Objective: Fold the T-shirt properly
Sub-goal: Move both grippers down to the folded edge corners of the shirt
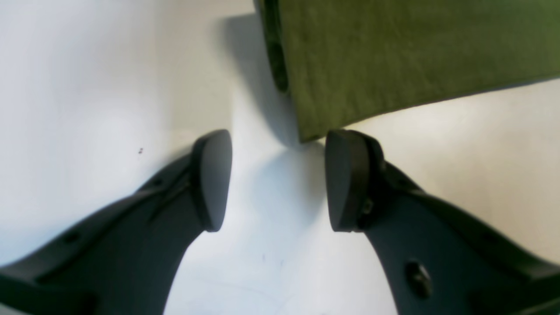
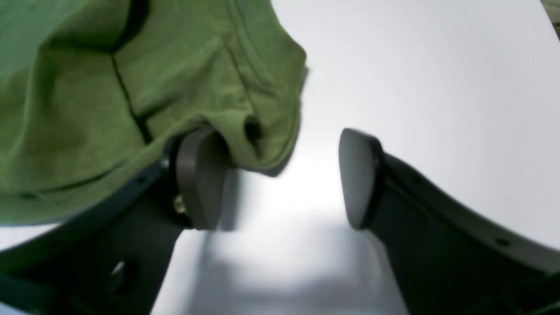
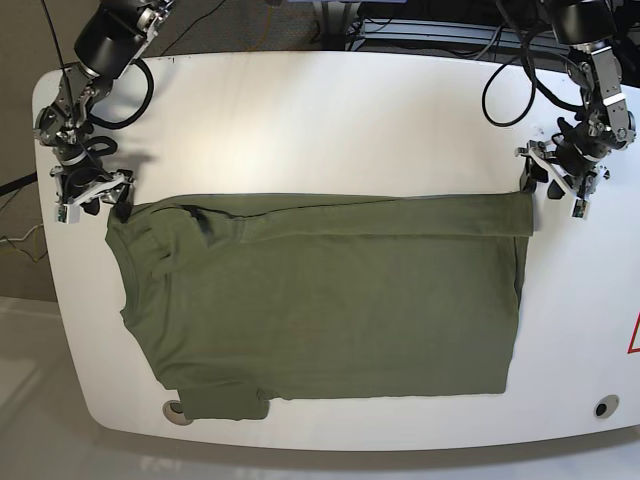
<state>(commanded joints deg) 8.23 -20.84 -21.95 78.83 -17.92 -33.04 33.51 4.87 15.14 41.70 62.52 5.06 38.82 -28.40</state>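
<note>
The olive-green T-shirt [image 3: 330, 295] lies flat across the white table, its far long edge folded over and the collar end toward the left of the base view. My left gripper [image 1: 280, 179] is open just short of the shirt's hem corner [image 1: 306, 127], with bare table between its fingers; in the base view this left gripper [image 3: 556, 186] is at the shirt's far right corner. Open as well, my right gripper [image 2: 280, 179] has bunched shirt cloth [image 2: 144, 87] draped on one fingertip [image 2: 201, 175]. The base view places this right gripper [image 3: 92, 200] at the shirt's far left corner.
The white table [image 3: 330, 120] has rounded corners, and its front edge runs close below the shirt. Two small round fittings [image 3: 600, 407] sit near that front edge, one partly under the shirt. Cables and dark equipment [image 3: 420, 25] lie beyond the far edge.
</note>
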